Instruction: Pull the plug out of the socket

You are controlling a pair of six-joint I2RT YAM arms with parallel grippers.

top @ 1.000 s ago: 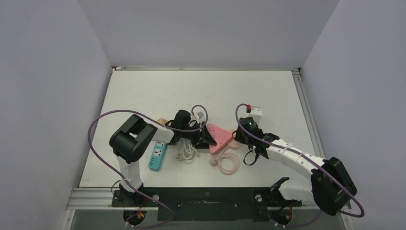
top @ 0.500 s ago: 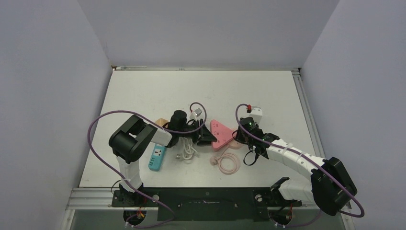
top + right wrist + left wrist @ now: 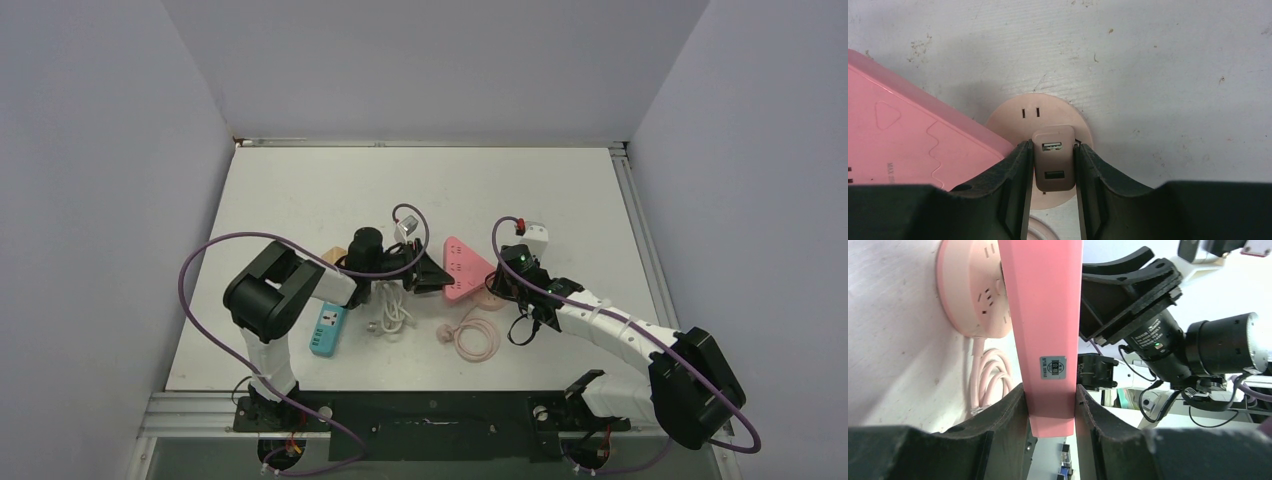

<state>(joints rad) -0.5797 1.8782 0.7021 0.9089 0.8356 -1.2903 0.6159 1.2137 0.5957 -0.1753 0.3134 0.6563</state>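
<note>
The right gripper (image 3: 1053,149) has its jaws closed on the small pink plug (image 3: 1053,170), a block with 2 USB ports that stands in the round pink socket (image 3: 1060,107). The plug looks fully seated, so the pull itself has not begun. The left gripper (image 3: 1050,397) has its jaws clamped on the edge of a pink triangular power strip (image 3: 1043,300), which its wrist camera sees edge-on.

Over the last second the left arm has swung this strip away from the arm bases and turned it. The right arm and the plug have stayed where they were. In the right wrist view the strip still covers the socket's left rim; whether the 2 touch cannot be told. The left arm's move seems aimed at freeing the socket rather than unplugging anything.

Nothing holds the round socket down, so a straight pull may lift it along with the plug.

Its coiled pink cord (image 3: 478,340) lies just nearer the bases on the table (image 3: 560,190). A white cable (image 3: 393,312) and a blue power strip (image 3: 328,328) sit by the left arm.
</note>
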